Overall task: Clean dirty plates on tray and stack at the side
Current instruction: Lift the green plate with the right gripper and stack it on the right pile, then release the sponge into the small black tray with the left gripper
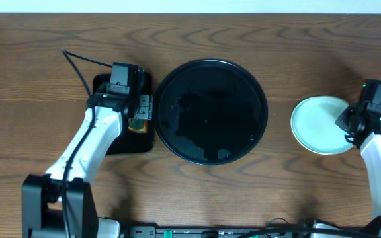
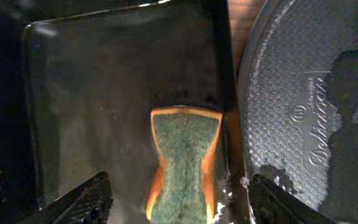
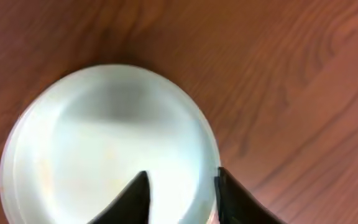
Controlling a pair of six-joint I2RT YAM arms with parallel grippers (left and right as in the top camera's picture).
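The round black tray (image 1: 210,66) sits mid-table, wet, with no plates on it; its rim also shows in the left wrist view (image 2: 303,93). A stack of pale plates (image 1: 317,124) stands on the wood at the right, a clean mint one on top (image 3: 104,137). My right gripper (image 1: 349,122) is open, its fingers (image 3: 182,186) hovering above the stack's right rim. My left gripper (image 1: 141,109) is open wide (image 2: 179,199) over a green and orange sponge (image 2: 184,162).
The sponge (image 1: 137,125) lies in a smaller rectangular black tray (image 1: 121,142), left of the round tray and almost touching it (image 2: 104,93). A black cable (image 1: 78,63) runs across the wood behind the left arm.
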